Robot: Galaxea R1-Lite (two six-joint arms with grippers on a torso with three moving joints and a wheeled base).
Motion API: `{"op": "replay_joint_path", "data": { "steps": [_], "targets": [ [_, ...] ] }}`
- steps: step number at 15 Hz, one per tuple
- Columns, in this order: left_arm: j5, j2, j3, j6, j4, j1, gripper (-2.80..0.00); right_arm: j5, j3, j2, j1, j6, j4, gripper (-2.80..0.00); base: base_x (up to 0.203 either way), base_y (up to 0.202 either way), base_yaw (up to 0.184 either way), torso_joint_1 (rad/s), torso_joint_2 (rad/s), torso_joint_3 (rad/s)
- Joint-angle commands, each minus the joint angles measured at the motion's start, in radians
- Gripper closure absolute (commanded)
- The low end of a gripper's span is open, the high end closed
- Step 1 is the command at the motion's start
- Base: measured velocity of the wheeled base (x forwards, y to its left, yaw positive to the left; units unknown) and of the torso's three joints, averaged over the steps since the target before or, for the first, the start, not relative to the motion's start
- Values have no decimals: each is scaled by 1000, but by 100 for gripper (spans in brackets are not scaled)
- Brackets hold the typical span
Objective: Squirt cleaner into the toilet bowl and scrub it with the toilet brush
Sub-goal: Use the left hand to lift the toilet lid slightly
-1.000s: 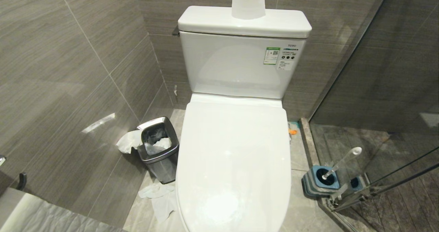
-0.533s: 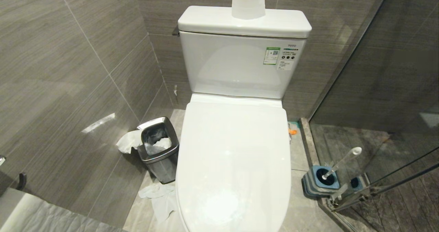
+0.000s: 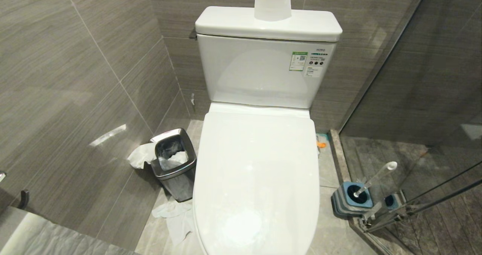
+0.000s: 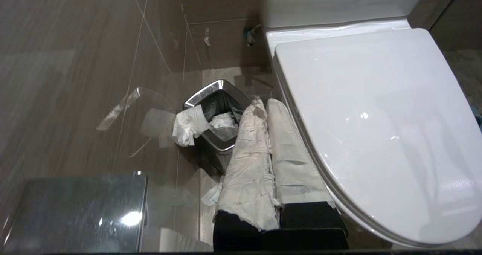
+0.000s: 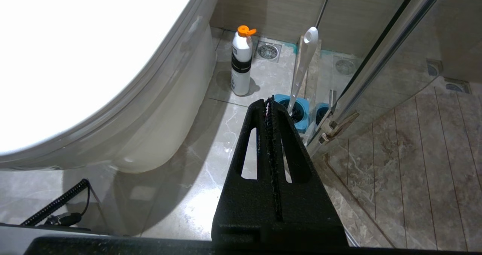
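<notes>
The glossy white ceramic toilet bowl [image 3: 256,179] has its lid down. The slim whitish toilet brush [image 3: 374,179] stands in its blue-grey holder [image 3: 348,202]. The left gripper [image 4: 268,108], wrapped in white, and the black right gripper [image 5: 269,100] both have their jaws pressed together, holding nothing.

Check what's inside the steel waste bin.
The steel waste bin holds a clear liner and crumpled white tissue near the top. Anything beneath the tissue is hidden.

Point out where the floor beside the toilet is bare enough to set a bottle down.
Bare tile lies between the toilet bowl and the brush holder, in front of the orange-capped bottle. The other side is crowded: waste bin and crumpled tissue.
</notes>
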Motion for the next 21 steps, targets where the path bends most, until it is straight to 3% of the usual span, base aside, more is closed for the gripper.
{"op": "replay_joint_path", "data": {
  "steps": [1, 4, 11, 16, 21],
  "targets": [
    [-6, 175, -88, -1, 0, -2, 0, 1, 0, 0, 0, 0, 0, 0, 0, 0, 0, 0, 0, 0],
    [-46, 286, -162, -4, 0, 0, 0, 1, 0, 0, 0, 0, 0, 0, 0, 0, 0, 0, 0, 0],
    [-142, 442, -197, -2, -11, 0, 0, 1, 1, 0, 0, 0, 0, 0, 0, 0, 0, 0, 0, 0],
    [-148, 637, -282, 13, -126, -20, 0, 1, 0, 0, 0, 0, 0, 0, 0, 0, 0, 0, 0, 0],
    [-166, 862, -389, 85, -215, -24, 0, 1, 0, 0, 0, 0, 0, 0, 0, 0, 0, 0, 0, 0]
  ]
}}
